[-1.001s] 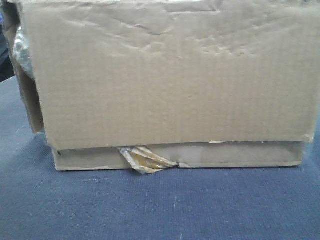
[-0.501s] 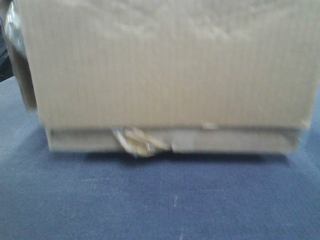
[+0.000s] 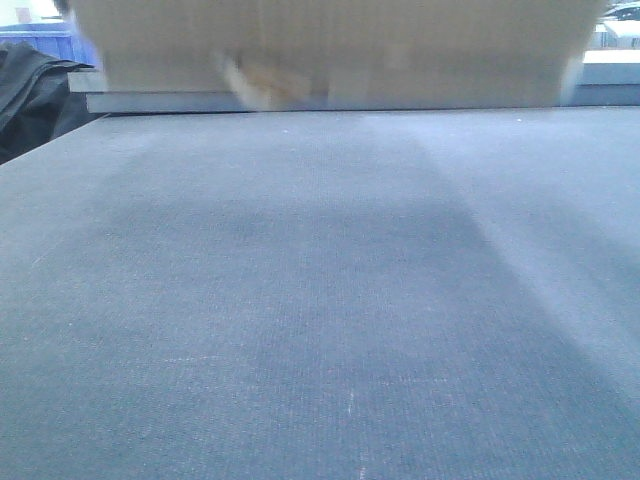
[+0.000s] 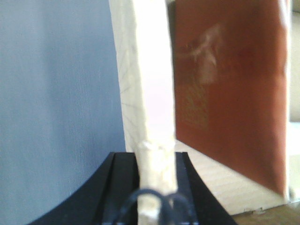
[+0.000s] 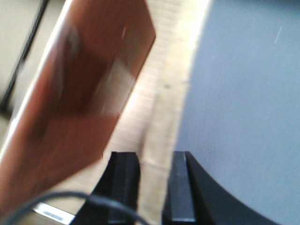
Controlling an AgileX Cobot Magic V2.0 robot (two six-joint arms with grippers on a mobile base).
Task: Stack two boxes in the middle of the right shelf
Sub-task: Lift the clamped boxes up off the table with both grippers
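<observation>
**Left wrist-mounted view: both tools clamped on cardboard, box raised**

Your left tool [image 4: 155, 161] has its black fingers [image 4: 123, 187] pressed onto a pale cardboard edge [image 4: 152, 93] that runs up between them. Just right of it stands a reddish-brown face [image 4: 229, 93] with pale marks, too blurred to read. The blue-grey counter [image 4: 56, 93] fills the left of that view.

Your right tool [image 5: 154, 159] mirrors this. Its fingers are closed on a tan cardboard strip [image 5: 164, 117], with a reddish-brown panel [image 5: 93, 70] to the strip's left and the counter to its right.

In the exterior front-facing view, one box hangs at the top edge of the frame. Its flap is folded down over its side, and peeling tape [image 3: 255, 82] dangles at the box's lower left. Motion smears its face, so nothing on it can be read.

A second ago the box filled this view, resting on the counter with the tape touching the cloth. Half a second ago it was already lifted a little off the cloth. Now only its lower part shows, and the counter lies open to its far edge. Past that edge you now see a grey ledge [image 3: 150, 100], some black cloth [image 3: 35, 95] and a blue crate [image 3: 40, 42] at the left.
</observation>
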